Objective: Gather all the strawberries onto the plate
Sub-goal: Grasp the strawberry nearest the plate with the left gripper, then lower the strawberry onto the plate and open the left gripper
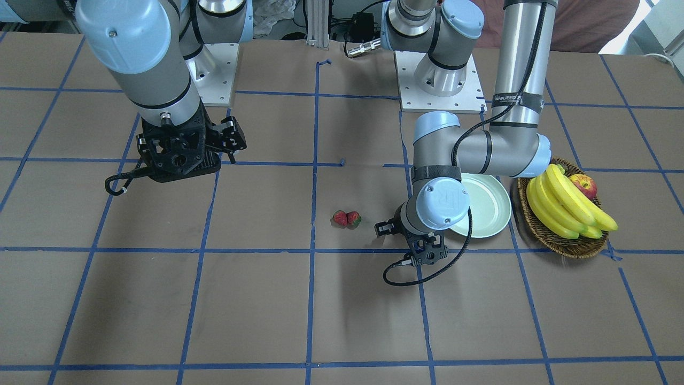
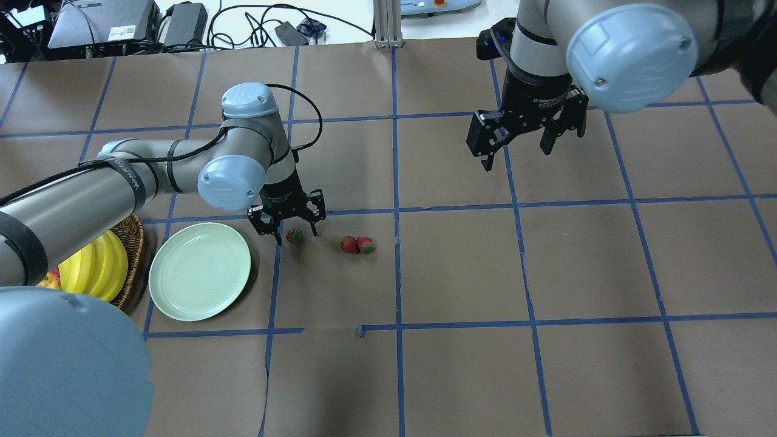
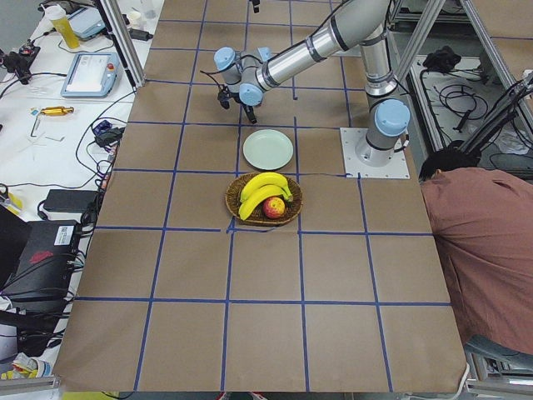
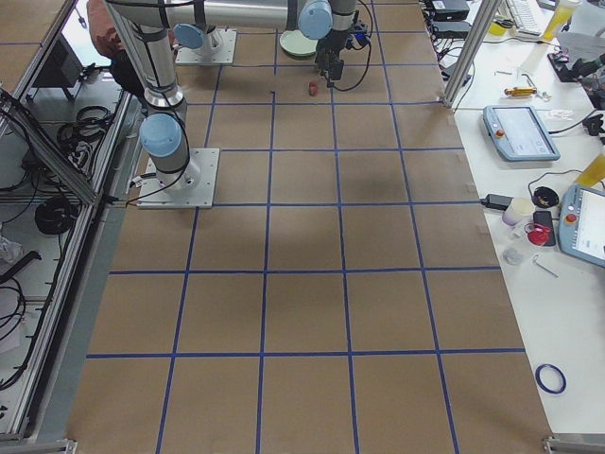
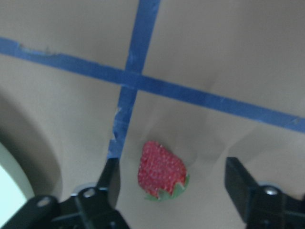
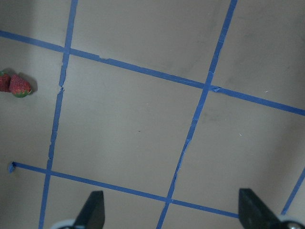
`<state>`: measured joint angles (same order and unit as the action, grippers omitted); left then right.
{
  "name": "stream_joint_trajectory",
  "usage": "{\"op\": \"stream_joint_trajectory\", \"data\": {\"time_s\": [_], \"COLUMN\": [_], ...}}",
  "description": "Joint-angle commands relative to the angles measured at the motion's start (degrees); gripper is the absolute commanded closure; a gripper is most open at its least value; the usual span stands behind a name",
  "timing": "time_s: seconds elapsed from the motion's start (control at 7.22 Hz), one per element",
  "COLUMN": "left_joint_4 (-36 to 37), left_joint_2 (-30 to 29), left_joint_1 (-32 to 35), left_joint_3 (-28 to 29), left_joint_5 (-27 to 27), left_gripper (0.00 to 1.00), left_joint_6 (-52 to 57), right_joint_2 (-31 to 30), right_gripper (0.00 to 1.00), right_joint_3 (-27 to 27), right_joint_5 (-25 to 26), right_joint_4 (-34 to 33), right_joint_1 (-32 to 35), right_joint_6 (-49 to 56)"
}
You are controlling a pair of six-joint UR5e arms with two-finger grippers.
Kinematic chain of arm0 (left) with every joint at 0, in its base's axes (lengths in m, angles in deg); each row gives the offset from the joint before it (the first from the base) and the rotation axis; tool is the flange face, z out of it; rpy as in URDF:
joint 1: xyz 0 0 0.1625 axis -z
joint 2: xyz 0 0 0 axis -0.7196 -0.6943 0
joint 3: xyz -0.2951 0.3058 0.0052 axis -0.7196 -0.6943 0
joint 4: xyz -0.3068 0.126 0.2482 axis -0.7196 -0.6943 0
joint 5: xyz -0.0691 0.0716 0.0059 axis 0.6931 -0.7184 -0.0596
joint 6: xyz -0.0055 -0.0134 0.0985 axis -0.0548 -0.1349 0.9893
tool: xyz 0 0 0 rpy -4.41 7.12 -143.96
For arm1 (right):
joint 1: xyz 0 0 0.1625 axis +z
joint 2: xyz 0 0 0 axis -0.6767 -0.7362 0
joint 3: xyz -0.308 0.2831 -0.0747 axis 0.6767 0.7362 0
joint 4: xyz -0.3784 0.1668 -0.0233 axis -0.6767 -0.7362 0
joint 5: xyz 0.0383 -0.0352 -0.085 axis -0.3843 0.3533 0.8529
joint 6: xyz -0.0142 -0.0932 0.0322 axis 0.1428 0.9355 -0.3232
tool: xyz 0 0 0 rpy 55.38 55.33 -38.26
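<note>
1. A pale mint-green, round, shallow plate (image 2: 200, 271) lies on the brown paper-covered bench (image 2: 546, 364), which is marked with a blue tape grid. It sits on the side of the middle toward the bench's left end.
2. Just beside the plate, toward the left end, sits a brown woven wicker basket (image 1: 558, 243). It holds a bunch of yellow bananas (image 1: 566, 206) and a red-yellow apple (image 1: 583, 185) on the bunch's robot side.
3. One small red strawberry with a green leafy cap (image 5: 162, 170) lies on the paper near the plate's rim, on its right-end side, close to a crossing of tape lines.
4. The left end effector (image 2: 295, 235) hangs low over that strawberry with its fingers apart, one on each side. The wrist view shows bare paper between the berry and each finger, so it grips nothing.
5. Two more small red strawberries (image 2: 357, 244) lie touching each other, a little farther toward the right end. All three berries are on the paper, outside the plate.
6. The right end effector (image 2: 516, 156) is raised above the bench, well apart from the berries. Its fingers are spread wide, with only paper and tape showing between them.
</note>
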<state>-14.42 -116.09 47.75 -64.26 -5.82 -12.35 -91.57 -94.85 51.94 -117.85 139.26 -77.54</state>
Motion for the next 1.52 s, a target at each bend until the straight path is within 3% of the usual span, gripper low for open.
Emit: {"op": "stream_joint_trajectory", "data": {"time_s": [0.0, 0.42, 0.69, 0.97, 1.11, 1.39], "left_joint_4": [-1.39, -2.43, -12.76, -19.20, -19.40, -18.79], "left_joint_2": [0.69, 3.23, 6.31, 7.63, 7.46, 5.71], "left_joint_1": [0.01, -0.17, -1.39, -5.60, -7.01, -12.44], "left_joint_3": [0.16, 1.82, 2.80, 2.10, 1.84, 0.08], "left_joint_5": [-0.34, -1.99, -9.61, -13.31, -16.82, -18.43], "left_gripper": [1.00, 1.00, 1.00, 1.00, 1.00, 1.00], "left_joint_6": [0.01, 0.27, 5.07, 9.21, 11.67, 20.77], "right_joint_2": [-0.03, 0.06, -0.03, 0.06, 0.15, 0.23], "right_gripper": [0.00, 0.00, 0.00, 0.00, 0.00, 0.00], "right_joint_3": [0.14, 0.06, 0.06, -0.03, -0.03, -0.03], "right_joint_5": [0.08, 0.25, 0.43, 0.43, 0.43, 0.43], "right_joint_4": [-0.57, -0.22, -0.57, -0.75, -0.75, -0.92], "right_joint_1": [0.01, -0.08, 0.01, 0.10, 0.10, 0.19], "right_joint_6": [-0.05, -0.05, -0.48, -0.57, -0.57, -0.57]}}
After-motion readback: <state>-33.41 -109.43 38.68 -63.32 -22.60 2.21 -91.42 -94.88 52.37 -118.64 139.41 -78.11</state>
